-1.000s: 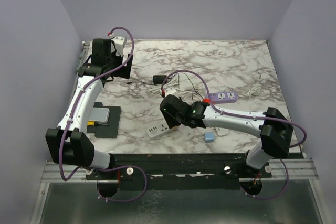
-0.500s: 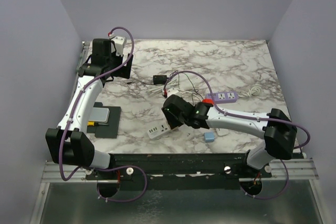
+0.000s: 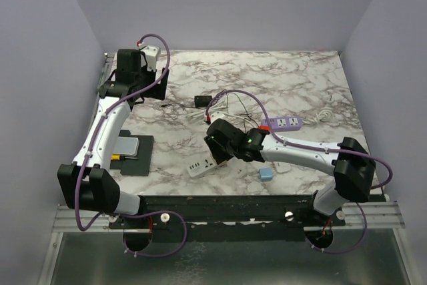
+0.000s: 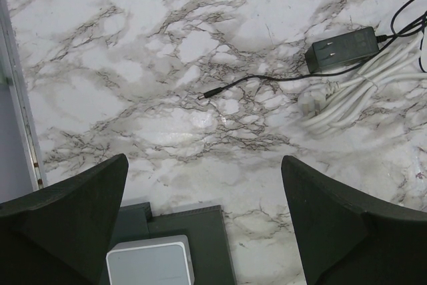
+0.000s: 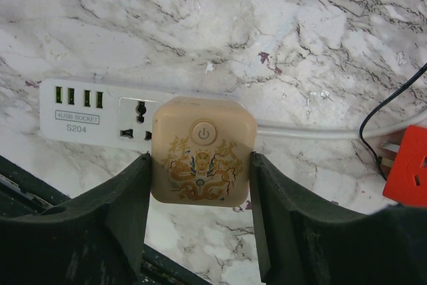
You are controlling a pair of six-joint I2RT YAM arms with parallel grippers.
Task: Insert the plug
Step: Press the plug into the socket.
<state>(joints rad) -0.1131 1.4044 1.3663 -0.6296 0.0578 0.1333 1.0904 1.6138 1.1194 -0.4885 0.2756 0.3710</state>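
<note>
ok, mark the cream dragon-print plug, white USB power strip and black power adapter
Cream square dragon-print plug (image 5: 203,158): right wrist view, centre of printed face.
White USB power strip (image 5: 77,115): right wrist view, labelled USB end.
Black boxy power adapter (image 4: 343,48): left wrist view, middle of body.

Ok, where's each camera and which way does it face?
Top external: high behind the robot, looking down on the marble table; left arm, right arm show.
Left wrist: faces down at a black adapter; open left gripper below.
Right wrist: faces down; right gripper clamps a beige plug over the white power strip.
Shared: top and right wrist show that strip.
</note>
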